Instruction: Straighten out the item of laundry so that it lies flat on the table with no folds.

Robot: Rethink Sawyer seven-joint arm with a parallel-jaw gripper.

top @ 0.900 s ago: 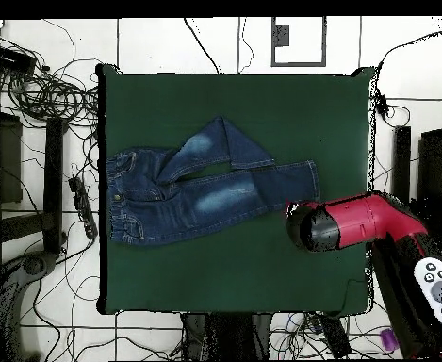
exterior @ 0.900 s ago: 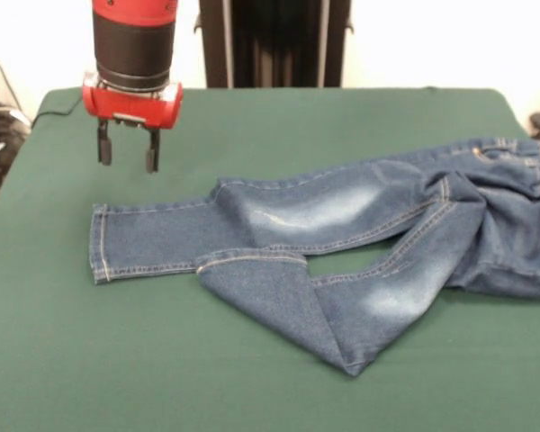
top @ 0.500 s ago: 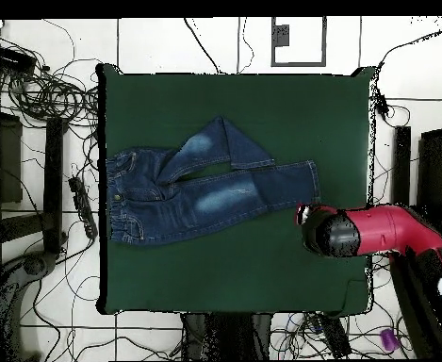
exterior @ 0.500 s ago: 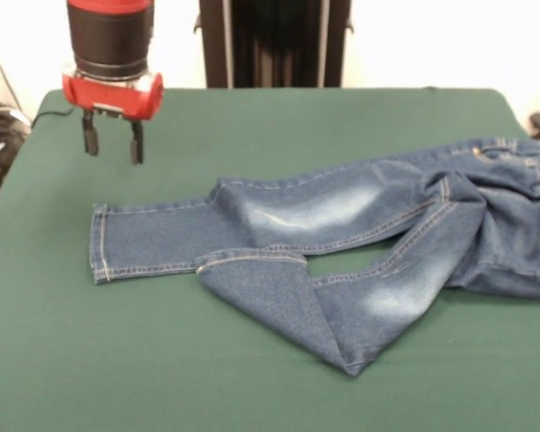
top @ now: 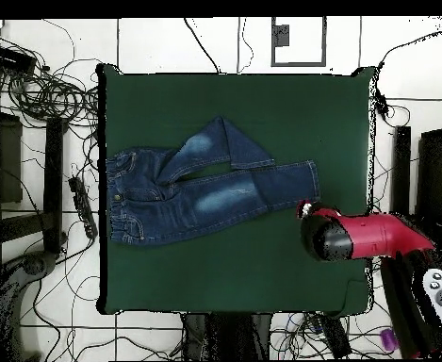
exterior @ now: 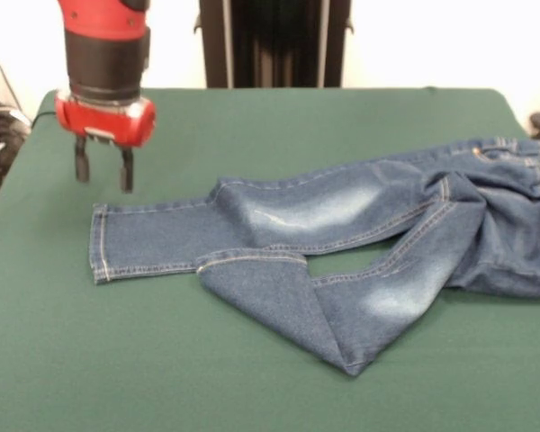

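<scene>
Denim first: the jeans (exterior: 342,256) lie across the green table (exterior: 279,121), waistband off toward one table edge, one leg stretched out straight with its hemmed cuff (exterior: 98,244) at the free end. The other leg is doubled back on itself, its folded corner (exterior: 349,364) pointing toward the camera in the front view and its hem lying across the straight leg. That fold is what I judge remains to be undone.

My worry from here is the pick. If I come down on the straight cuff, I would drag the whole garment and leave the fold as it is, or bunch the waistband further. Pinching through both layers at the fold would only carry the crease along with it.

I read the gripper (exterior: 101,168) as empty, its two fingers parted with a clear gap between them, nothing held. It hangs above bare felt just beside the straight leg's cuff, on the far side of it in the front view, and well apart from the folded leg. From overhead, the arm (top: 370,236) reaches in near that same cuff end.
</scene>
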